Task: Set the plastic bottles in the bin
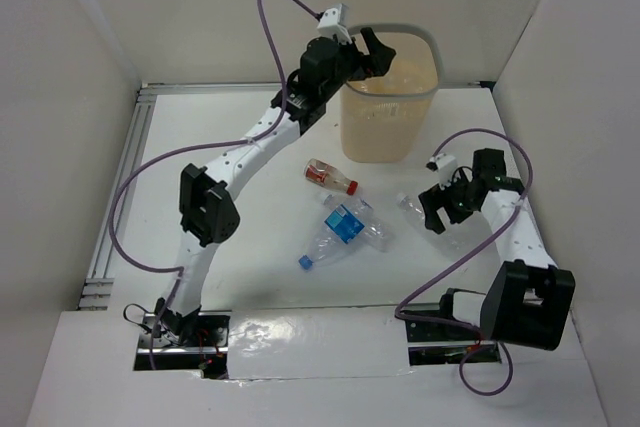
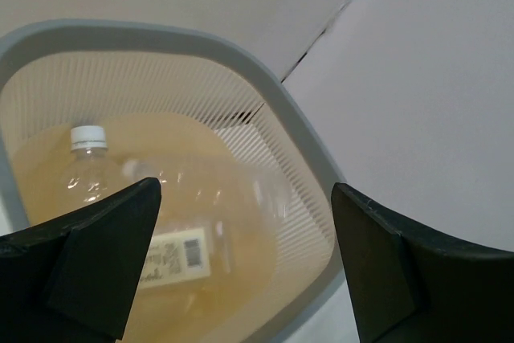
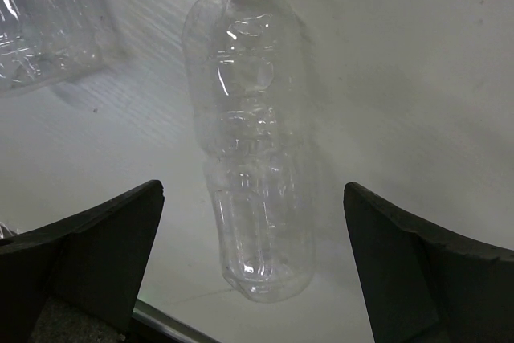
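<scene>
Bottle [image 2: 152,214] in bin [image 2: 305,150], half-hidden by claw [image 2: 245,267].

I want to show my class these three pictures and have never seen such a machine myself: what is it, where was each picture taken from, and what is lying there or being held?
These are two robot arms bolted to a white table. The overhead picture looks down on both. The other two come from cameras on the wrists, so the black fingers frame each view.

The left gripper hangs open over the beige bin, holding nothing; a white-capped bottle lies inside. The right gripper is open above a clear bottle on the table, not gripping it.

Also lying there: a red-labelled bottle and a blue-labelled bottle.
</scene>
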Controlling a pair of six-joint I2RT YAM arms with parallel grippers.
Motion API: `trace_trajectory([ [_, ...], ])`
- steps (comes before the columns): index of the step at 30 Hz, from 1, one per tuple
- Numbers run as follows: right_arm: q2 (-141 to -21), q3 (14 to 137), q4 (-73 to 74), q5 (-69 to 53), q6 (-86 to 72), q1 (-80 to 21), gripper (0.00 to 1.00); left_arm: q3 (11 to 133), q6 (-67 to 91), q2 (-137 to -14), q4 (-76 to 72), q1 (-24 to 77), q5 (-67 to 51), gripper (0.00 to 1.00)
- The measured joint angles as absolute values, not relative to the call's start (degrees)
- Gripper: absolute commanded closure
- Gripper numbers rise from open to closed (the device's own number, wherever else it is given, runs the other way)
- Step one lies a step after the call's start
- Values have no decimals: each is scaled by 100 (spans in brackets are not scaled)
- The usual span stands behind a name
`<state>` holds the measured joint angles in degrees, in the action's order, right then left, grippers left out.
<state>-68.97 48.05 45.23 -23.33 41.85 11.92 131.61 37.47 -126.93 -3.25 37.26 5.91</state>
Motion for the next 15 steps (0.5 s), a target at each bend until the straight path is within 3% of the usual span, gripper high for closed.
trace_trajectory([
  [9,-7660,4528,3841,-1728,3865,425,0,10709,2657,-10038,80,4034,639,0],
  [12,-7996,4440,3627,-1538,3726,314,12,9135,2401,-8425,172,4482,770,0],
  [13,-8112,4440,3586,-1514,3693,298,23,8663,2386,-7929,222,4654,808,0],
  [15,-8342,4440,3533,-1474,3675,287,35,7725,2397,-7070,307,4899,921,0],
])
